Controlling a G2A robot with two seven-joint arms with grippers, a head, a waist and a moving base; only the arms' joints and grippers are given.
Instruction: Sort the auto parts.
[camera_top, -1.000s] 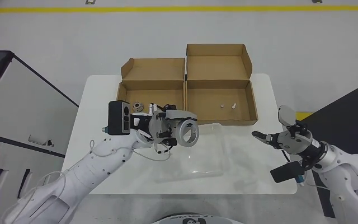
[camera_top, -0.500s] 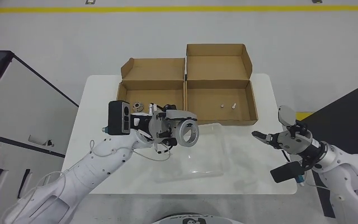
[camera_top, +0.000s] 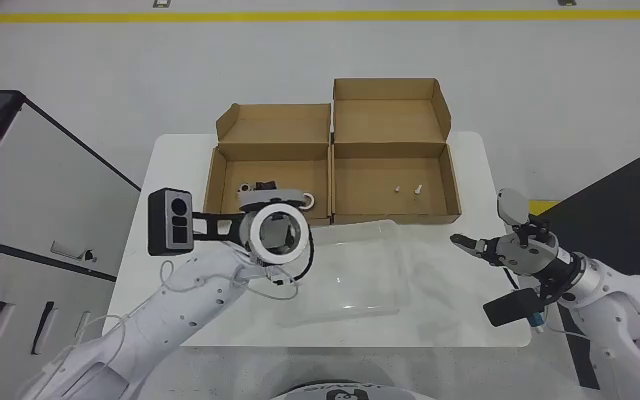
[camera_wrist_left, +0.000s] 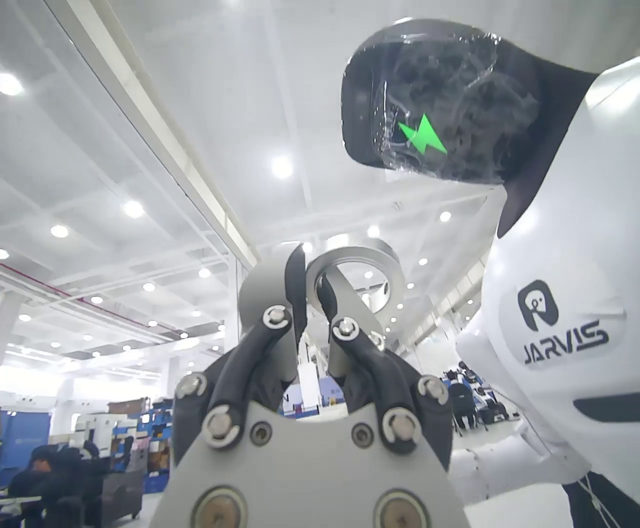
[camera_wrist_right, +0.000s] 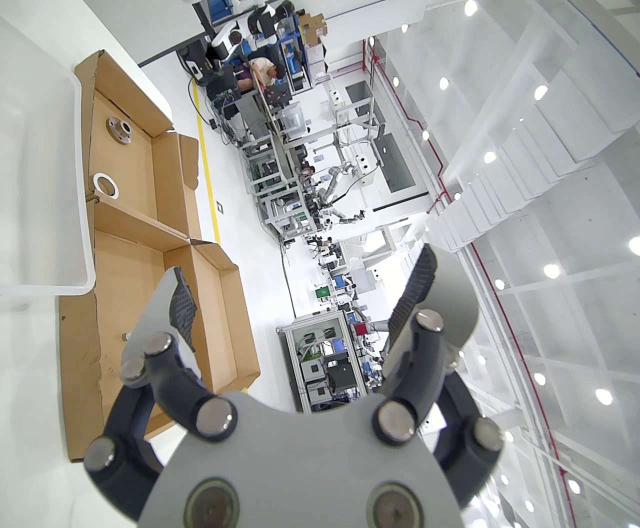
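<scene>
Left pincer turned upward, clamped on metal ring, covering left box floor, right pincer gaping, empty

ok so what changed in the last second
The left gripper, shut on the metal ring throughout, rolled its wrist over and carried the ring toward the robot's left. The ring's opening now faces up at the top camera, in front of the left cardboard box. The right gripper stayed open near the table's right edge. The right cardboard box and the clear bin did not move.
</scene>
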